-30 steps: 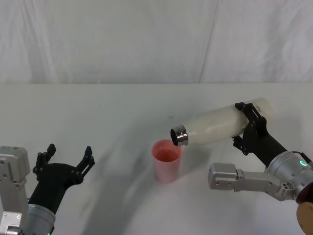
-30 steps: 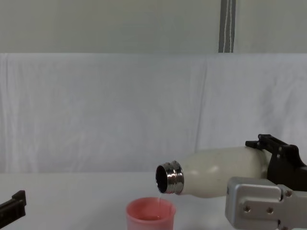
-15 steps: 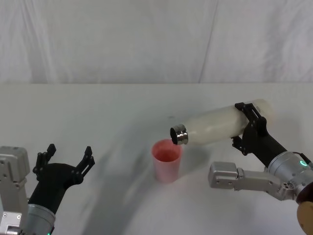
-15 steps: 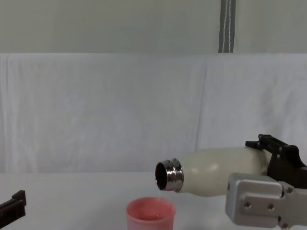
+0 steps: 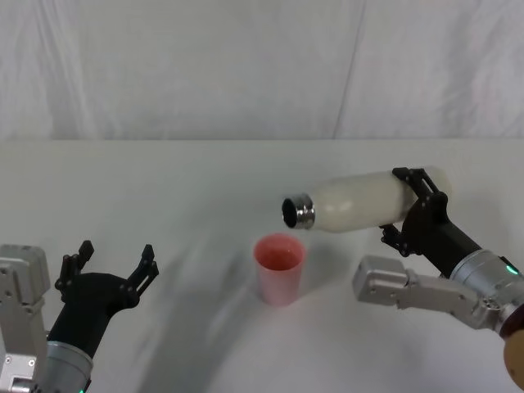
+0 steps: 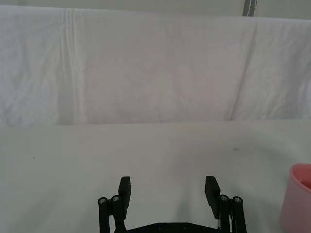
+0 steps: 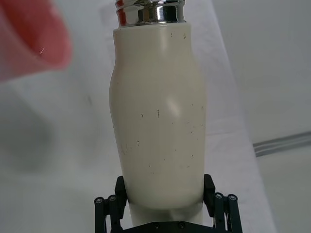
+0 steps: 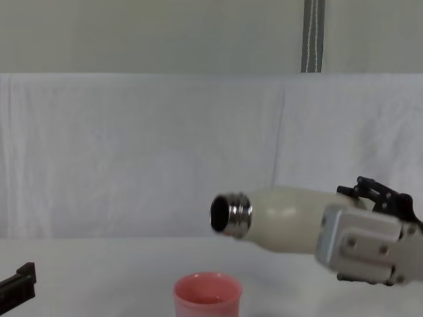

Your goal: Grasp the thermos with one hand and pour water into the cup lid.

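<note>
The right gripper (image 5: pixel 413 209) is closed around the base end of the thermos (image 5: pixel 356 203), its black fingers (image 7: pixel 210 187) pressed against either side of the cream body in the right wrist view (image 7: pixel 158 116). The thermos is held in the air, lying almost level, with its shiny steel neck pointed toward the robot's left and raised above the cup lid (image 5: pixel 279 268); in the chest view the mouth of the thermos (image 8: pixel 277 216) is seen well clear of the pink rim below it (image 8: pixel 207 295). One thermos and one cup lid are counted, and two grippers. The cup lid stands upright on the white table (image 5: pixel 164 188), below the neck and slightly to its left. The left gripper (image 5: pixel 110 266) is held low at the robot's left, well apart from both things, with its fingers (image 6: pixel 125 190) spread wide and nothing between them. In the left wrist view the cup lid (image 6: pixel 297 201) is cut off at the picture's edge. In the chest view the base of the thermos is hidden behind the grey housing of the right arm, and the bottom of the cup lid is cut off. Some water is in the cup lid.
</note>
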Tool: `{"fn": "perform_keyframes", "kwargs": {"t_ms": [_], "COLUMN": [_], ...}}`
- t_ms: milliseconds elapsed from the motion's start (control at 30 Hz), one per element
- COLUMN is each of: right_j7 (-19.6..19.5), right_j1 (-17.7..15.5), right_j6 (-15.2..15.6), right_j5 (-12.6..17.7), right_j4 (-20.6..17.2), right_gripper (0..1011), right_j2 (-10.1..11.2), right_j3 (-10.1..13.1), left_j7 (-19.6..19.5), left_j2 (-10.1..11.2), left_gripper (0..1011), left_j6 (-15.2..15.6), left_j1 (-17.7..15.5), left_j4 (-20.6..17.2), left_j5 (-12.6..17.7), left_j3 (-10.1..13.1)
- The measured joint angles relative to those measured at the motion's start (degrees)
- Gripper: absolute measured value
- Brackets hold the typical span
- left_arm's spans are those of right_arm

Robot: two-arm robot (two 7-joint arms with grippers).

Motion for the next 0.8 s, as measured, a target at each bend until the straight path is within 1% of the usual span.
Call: {"fn": "perform_keyframes", "kwargs": {"t_ms": [33,67,100,133,200,233,267,300,333,367,400,500,533,633,667,767,800], "right_j7": [0.0,0.42,0.67,1.05,1.45,1.86,2.05,2.41,2.62,2.62,3.08,3.97,4.53,5.45,5.94,6.7,7.16], "right_j1": [0.0,-0.37,-0.58,-0.89,-1.19,-1.48,-1.62,-1.92,-2.1,-2.1,-2.48,-3.17,-3.55,-4.19,-4.54,-5.1,-5.43], "right_j6": [0.0,-0.55,-0.82,-1.24,-1.64,-1.98,-2.09,-2.34,-2.5,-2.5,-2.8,-3.33,-3.6,-3.97,-4.15,-4.32,-4.42], "right_j5": [0.0,2.04,3.15,4.96,6.77,8.5,9.12,10.64,11.54,11.54,13.43,17.27,19.48,23.0,25.08,28.04,29.91], "right_j4": [0.0,-0.24,-0.38,-0.59,-0.77,-0.92,-0.98,-1.09,-1.15,-1.15,-1.25,-1.41,-1.48,-1.55,-1.58,-1.64,-1.69], "right_gripper": [951,951,951,951,951,951,951,951,951,951,951,951,951,951,951,951,951], "right_j2": [0.0,-0.37,-0.6,-0.97,-1.32,-1.63,-1.77,-2.09,-2.27,-2.27,-2.67,-3.52,-3.99,-4.76,-5.19,-5.88,-6.27], "right_j3": [0.0,0.74,1.16,1.92,2.66,3.26,3.52,4.19,4.54,4.54,5.3,6.78,7.6,8.98,9.74,10.9,11.51], "left_j7": [0.0,0.0,0.0,0.0,0.0,0.0,0.0,0.0,0.0,0.0,0.0,0.0,0.0,0.0,0.0,0.0,0.0], "left_j2": [0.0,0.0,0.0,0.0,0.0,0.0,0.0,0.0,0.0,0.0,0.0,0.0,0.0,0.0,0.0,0.0,0.0], "left_gripper": [1001,1001,1001,1001,1001,1001,1001,1001,1001,1001,1001,1001,1001,1001,1001,1001,1001], "left_j6": [0.0,0.0,0.0,0.0,0.0,0.0,0.0,0.0,0.0,0.0,0.0,0.0,0.0,0.0,0.0,0.0,0.0], "left_j1": [0.0,0.0,0.0,0.0,0.0,0.0,0.0,0.0,0.0,0.0,0.0,0.0,0.0,0.0,0.0,0.0,0.0], "left_j4": [0.0,0.0,0.0,0.0,0.0,0.0,0.0,0.0,0.0,0.0,0.0,0.0,0.0,0.0,0.0,0.0,0.0], "left_j5": [0.0,0.0,0.0,0.0,0.0,0.0,0.0,0.0,0.0,0.0,0.0,0.0,0.0,0.0,0.0,0.0,0.0], "left_j3": [0.0,0.0,0.0,0.0,0.0,0.0,0.0,0.0,0.0,0.0,0.0,0.0,0.0,0.0,0.0,0.0,0.0]}}
